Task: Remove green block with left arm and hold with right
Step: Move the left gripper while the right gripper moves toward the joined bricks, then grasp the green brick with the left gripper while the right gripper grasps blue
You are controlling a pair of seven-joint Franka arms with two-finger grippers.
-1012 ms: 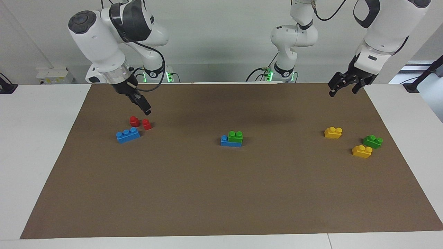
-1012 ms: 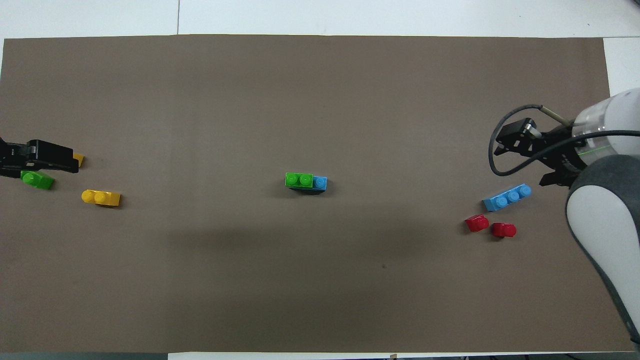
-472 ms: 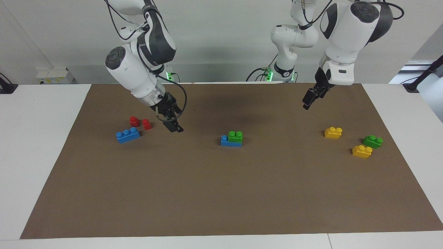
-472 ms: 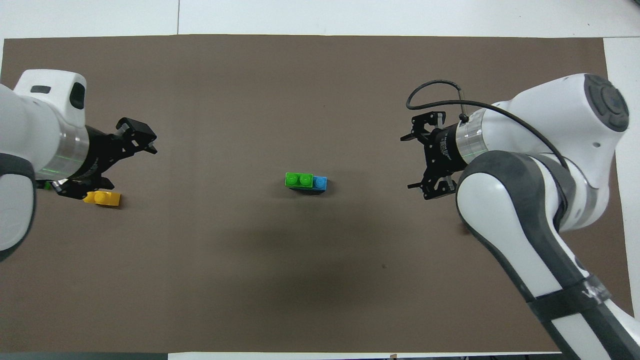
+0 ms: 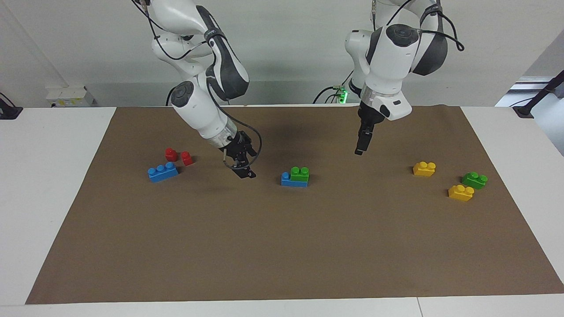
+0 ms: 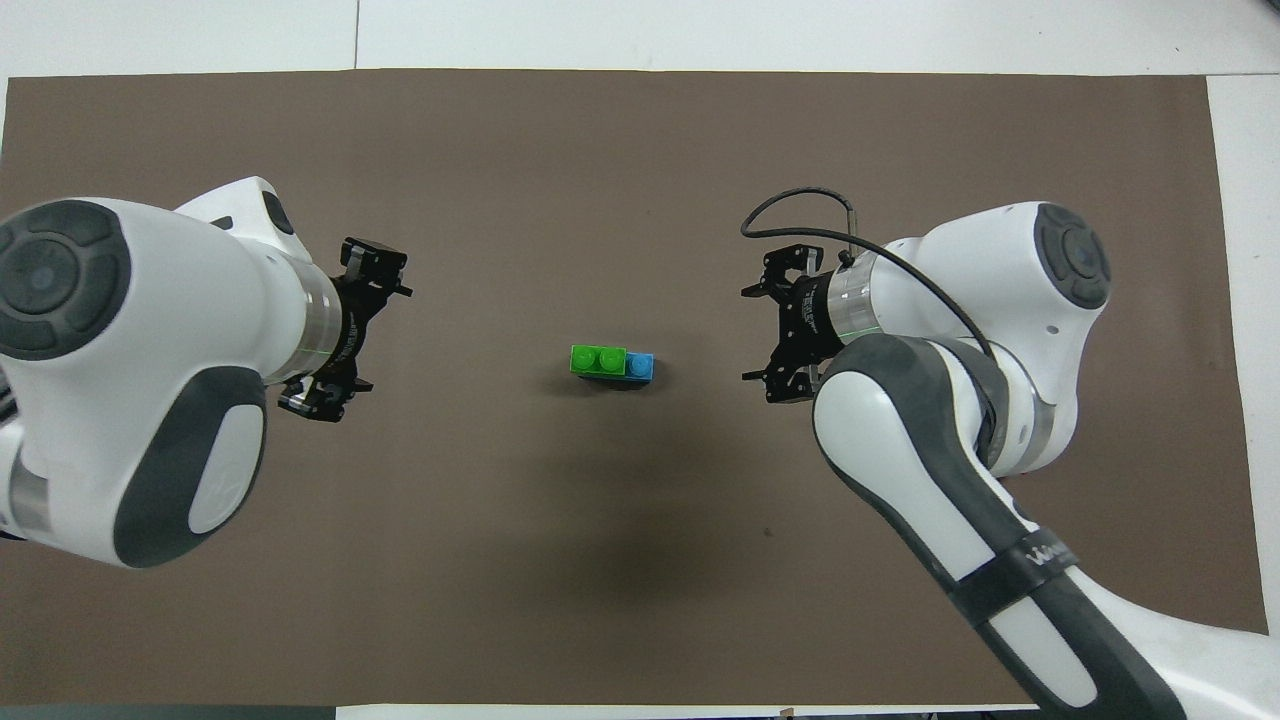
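Observation:
The green block (image 5: 300,173) sits pressed on a blue brick (image 5: 289,181) at the middle of the brown mat; the pair also shows in the overhead view, green block (image 6: 598,359) on blue brick (image 6: 641,366). My left gripper (image 5: 359,149) hangs open over the mat beside the stack, toward the left arm's end, clear of it (image 6: 375,335). My right gripper (image 5: 245,171) is open and well above the mat beside the stack, toward the right arm's end, not touching it (image 6: 757,335). A second green block (image 5: 474,179) lies loose at the left arm's end.
Two yellow bricks (image 5: 424,168) (image 5: 461,193) lie by the loose green one. A blue three-stud brick (image 5: 163,171) and two red pieces (image 5: 171,154) (image 5: 187,158) lie at the right arm's end. The arms hide these in the overhead view.
Both arms have swung in from the mat's ends toward the middle stack, and both grippers now flank it. No brick has moved.

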